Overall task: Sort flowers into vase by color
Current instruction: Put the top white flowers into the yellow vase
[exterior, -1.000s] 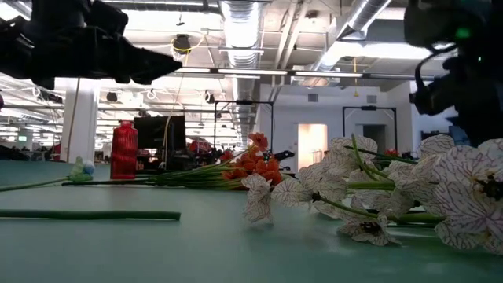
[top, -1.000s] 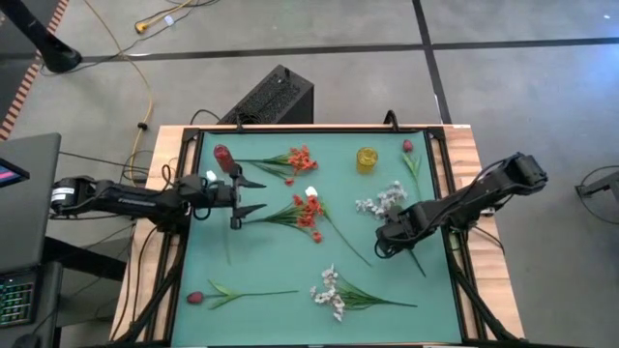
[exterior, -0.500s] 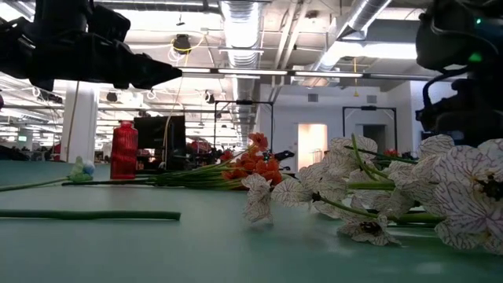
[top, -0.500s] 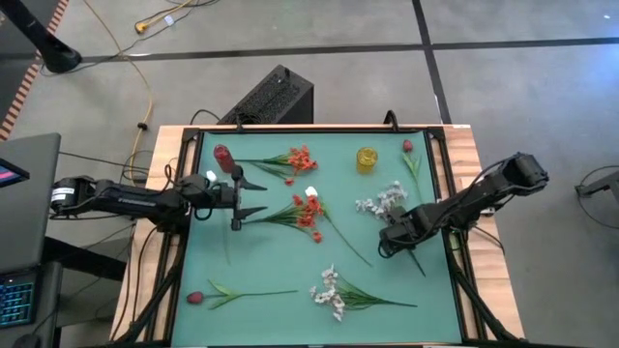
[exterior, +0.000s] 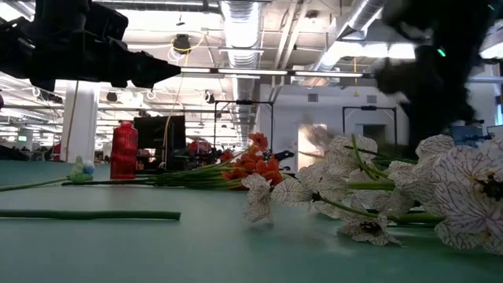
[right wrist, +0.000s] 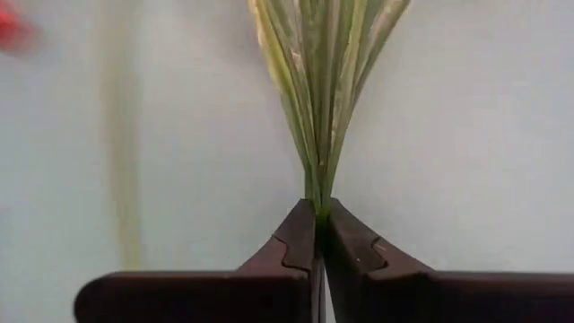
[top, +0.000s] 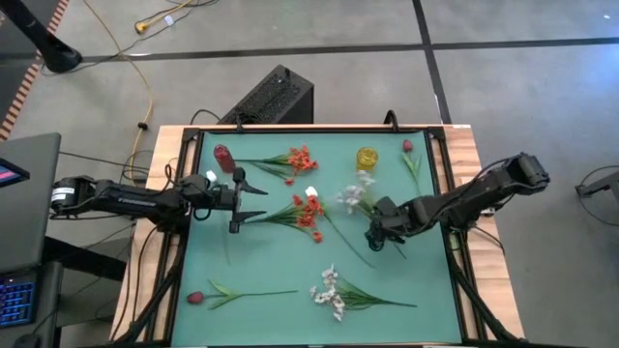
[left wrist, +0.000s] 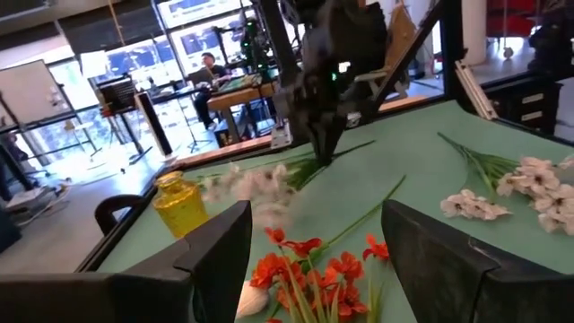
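Your right gripper sits just right of the mat's centre, its fingers pressed together on the green stem of a white spray. That spray's blossoms reach toward 11 o'clock from the gripper, ending just below the yellow vase at the mat's 12 o'clock edge.

Your left gripper hovers at the mat's 9 o'clock side with its fingers spread, holding nothing, tips pointing at a red-orange cluster near the centre.

A second red-orange cluster lies toward 11 o'clock, beside the red vase. You have a dark red bud at 7 o'clock, another white spray at 6 o'clock, and a small red bud at 1 o'clock.
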Robot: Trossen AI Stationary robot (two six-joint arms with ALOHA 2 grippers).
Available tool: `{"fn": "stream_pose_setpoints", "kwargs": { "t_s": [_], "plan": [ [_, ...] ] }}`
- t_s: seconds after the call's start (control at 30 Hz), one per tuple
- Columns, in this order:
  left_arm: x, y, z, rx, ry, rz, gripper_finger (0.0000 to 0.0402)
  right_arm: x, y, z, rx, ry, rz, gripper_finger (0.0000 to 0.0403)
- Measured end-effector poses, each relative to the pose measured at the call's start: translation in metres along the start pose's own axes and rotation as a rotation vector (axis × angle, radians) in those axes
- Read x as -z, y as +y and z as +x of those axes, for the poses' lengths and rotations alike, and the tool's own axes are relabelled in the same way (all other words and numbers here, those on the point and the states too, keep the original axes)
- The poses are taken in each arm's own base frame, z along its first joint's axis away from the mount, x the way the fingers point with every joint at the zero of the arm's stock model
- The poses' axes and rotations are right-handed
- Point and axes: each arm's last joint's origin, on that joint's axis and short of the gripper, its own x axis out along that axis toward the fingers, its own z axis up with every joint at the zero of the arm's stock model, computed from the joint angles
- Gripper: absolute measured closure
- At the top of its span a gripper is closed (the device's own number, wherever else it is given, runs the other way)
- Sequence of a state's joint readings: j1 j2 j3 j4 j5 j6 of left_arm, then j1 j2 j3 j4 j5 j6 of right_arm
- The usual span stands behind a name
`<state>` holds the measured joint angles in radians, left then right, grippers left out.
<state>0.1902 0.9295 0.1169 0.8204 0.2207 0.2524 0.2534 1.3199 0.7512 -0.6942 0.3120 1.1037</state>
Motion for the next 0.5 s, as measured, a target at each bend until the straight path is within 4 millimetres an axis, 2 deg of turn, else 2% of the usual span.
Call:
{"fn": "stream_pose_setpoints", "kwargs": {
  "t_s": [0.1, 0.17, 0.3, 0.4, 0.5],
  "plan": [
    [0.000, 0.000, 0.000, 0.000, 0.000, -0.010, 0.0164, -0.016, 0.006, -0.023, -0.088, -0.148, -0.085, 0.0365],
    [0.000, 0.000, 0.000, 0.002, 0.000, -0.020, 0.0165, -0.026, 0.006, -0.043, -0.130, -0.316, -0.101, 0.0372],
    [0.000, 0.000, 0.000, 0.003, 0.002, -0.034, 0.0176, -0.030, -0.017, -0.081, -0.107, -0.657, -0.078, 0.0374],
    [0.000, 0.000, 0.000, 0.003, 0.002, -0.036, 0.0186, -0.033, -0.037, -0.091, -0.124, -0.858, 0.004, 0.0374],
    [0.000, 0.000, 0.000, 0.002, 0.002, -0.036, 0.0195, -0.040, -0.051, -0.086, -0.196, -1.025, 0.035, 0.0374]
  ]
}}
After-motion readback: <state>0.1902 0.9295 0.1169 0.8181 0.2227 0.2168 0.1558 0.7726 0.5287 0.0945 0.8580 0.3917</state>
